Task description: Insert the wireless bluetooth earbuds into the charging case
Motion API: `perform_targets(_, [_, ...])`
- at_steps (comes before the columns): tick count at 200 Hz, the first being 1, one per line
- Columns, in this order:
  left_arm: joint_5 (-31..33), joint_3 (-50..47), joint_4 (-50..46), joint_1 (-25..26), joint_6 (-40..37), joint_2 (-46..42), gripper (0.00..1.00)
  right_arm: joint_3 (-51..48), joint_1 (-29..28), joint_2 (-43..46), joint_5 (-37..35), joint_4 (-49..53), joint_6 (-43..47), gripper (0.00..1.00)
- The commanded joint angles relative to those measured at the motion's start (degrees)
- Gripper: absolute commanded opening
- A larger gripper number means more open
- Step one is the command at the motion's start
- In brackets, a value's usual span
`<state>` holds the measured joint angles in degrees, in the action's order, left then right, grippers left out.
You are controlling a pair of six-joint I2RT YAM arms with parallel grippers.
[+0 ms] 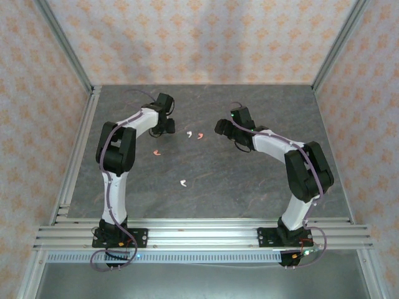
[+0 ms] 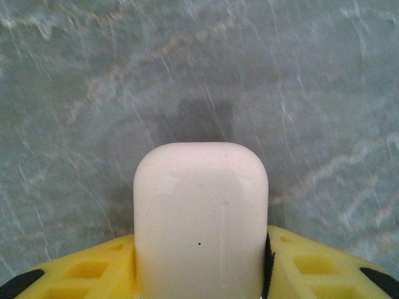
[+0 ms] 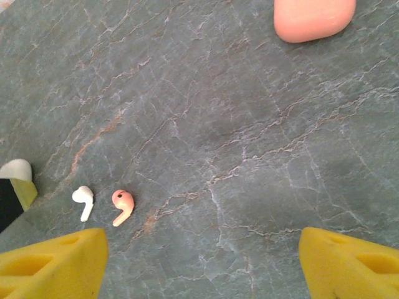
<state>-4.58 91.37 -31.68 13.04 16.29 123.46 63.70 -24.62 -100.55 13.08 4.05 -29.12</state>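
A whitish charging case (image 2: 201,218) stands upright between the yellow fingers (image 2: 81,274) of my left gripper (image 2: 201,255), whose jaws press on both its sides. On the table between the arms lie a white earbud (image 1: 189,134) and a coral-pink earbud (image 1: 200,135). Another pink earbud (image 1: 157,152) and another white earbud (image 1: 183,182) lie nearer. My right gripper (image 3: 202,268) hovers open over bare table, with the white earbud (image 3: 83,199) and the pink earbud (image 3: 123,205) just left of its left finger (image 3: 56,265). A coral-pink charging case (image 3: 313,18) lies ahead of it.
The grey marbled table (image 1: 249,180) is walled by patterned panels, with aluminium rails (image 1: 75,162) along the left side and the near edge. The left gripper (image 1: 165,121) and the right gripper (image 1: 225,129) face each other at the table's far middle.
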Motion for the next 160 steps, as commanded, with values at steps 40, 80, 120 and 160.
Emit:
perform_targets(40, [-13.86, -12.61, 6.77, 1.09, -5.82, -15.15, 0.43, 2.18, -0.39, 2.45, 7.91, -3.61, -10.04, 0.7])
perform_targets(80, [-24.77, -21.63, 13.99, 3.3, -6.92, -22.79, 0.4, 1.82, -2.78, 2.38, 12.73, -7.29, -15.26, 0.67])
perform_targets(120, [-28.03, -24.68, 16.16, 8.41, -8.82, -28.4, 0.39, 3.7, -4.99, 2.38, 14.47, -6.01, -15.33, 0.67])
perform_targets(160, [-27.7, -25.49, 17.8, 11.59, -7.95, -32.33, 0.39, 3.45, -5.35, 3.69, 16.95, -6.45, -17.42, 0.66])
